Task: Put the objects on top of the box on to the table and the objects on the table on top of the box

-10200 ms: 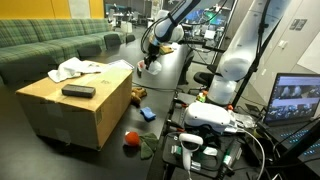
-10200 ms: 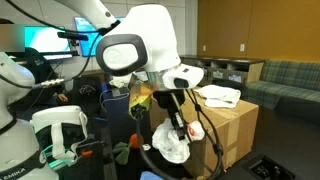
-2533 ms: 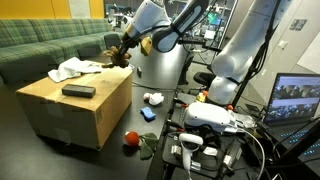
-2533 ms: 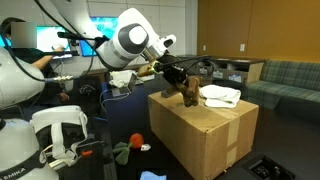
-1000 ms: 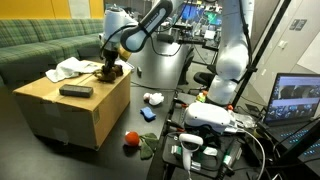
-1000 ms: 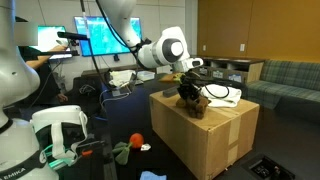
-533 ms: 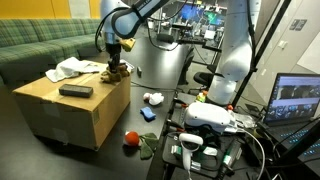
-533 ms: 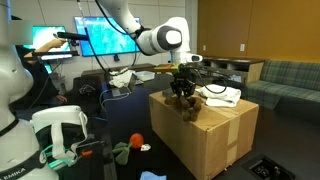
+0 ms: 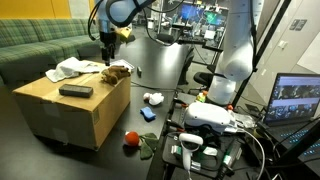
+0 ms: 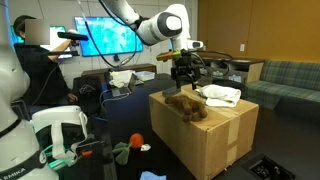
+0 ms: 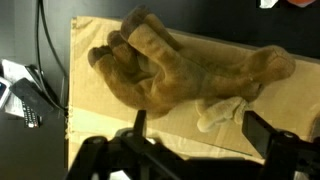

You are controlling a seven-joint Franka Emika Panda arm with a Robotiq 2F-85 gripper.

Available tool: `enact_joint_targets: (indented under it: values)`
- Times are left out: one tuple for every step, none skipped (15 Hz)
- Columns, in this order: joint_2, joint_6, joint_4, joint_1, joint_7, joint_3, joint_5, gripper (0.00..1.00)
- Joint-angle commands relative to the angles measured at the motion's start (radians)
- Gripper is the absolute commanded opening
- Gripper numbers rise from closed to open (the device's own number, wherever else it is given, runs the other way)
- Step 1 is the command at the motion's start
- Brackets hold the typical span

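Box (image 9: 70, 118): stands on the dark desk (image 9: 165, 78). Its flat top carries three things, and since things lie both up there and on the desk, the swap looks unfinished.
Plush toy (image 9: 116, 72): brown, lying on its side at the box-top corner nearest the robot arm. In the wrist view its paws reach close to one edge of the top.
Gripper (image 10: 183, 68): hangs directly above the plush toy and clear of it, with its fingers spread wide and nothing between them.
White cloth (image 9: 75, 68): crumpled along an edge of the box top, just beside the toy.
Black flat object (image 9: 77, 91): rests on the top, apart from both the toy and the cloth.
Desk items: a white object (image 9: 153, 99), a blue one (image 9: 148, 114) and a red ball (image 9: 130, 140) lie near the foot of the box.
Risk, toy: it sits so close to the corner that it could tip off the box if the arm brushes it while reaching for the cloth.
Risk, cloth: the limp fabric may get pinched by a single fold, then drag across the toy and pull it over the edge.
Risk, black object: it is low and flat, so descending fingers may scrape the cardboard or shove it instead of gripping it.
Risk, ball: it is round and likely to roll away across the glossy desk at an off-centre touch.
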Motion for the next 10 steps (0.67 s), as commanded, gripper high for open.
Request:
enact_joint_targets:
  values:
    - [0.031, -0.037, 0.133, 0.077, 0.056, -0.006, 0.014, 1.0]
    - [0.044, -0.044, 0.175, 0.093, 0.064, -0.003, 0.018, 1.0]
    - [0.06, -0.027, 0.203, 0.116, 0.089, 0.001, 0.004, 1.0]
    - [0.076, -0.032, 0.248, 0.132, 0.099, 0.002, 0.006, 1.0]
    - [0.097, -0.02, 0.281, 0.152, 0.114, 0.004, -0.004, 1.0]
    - [0.118, -0.024, 0.326, 0.168, 0.122, 0.002, -0.009, 0.99]
    - [0.144, -0.015, 0.36, 0.187, 0.138, 0.0, -0.019, 1.0]
    - [0.169, -0.019, 0.398, 0.201, 0.142, -0.002, -0.021, 1.0]
    - [0.197, -0.014, 0.431, 0.21, 0.145, -0.008, -0.025, 1.0]
    - [0.227, 0.0, 0.455, 0.221, 0.154, -0.015, -0.036, 1.0]
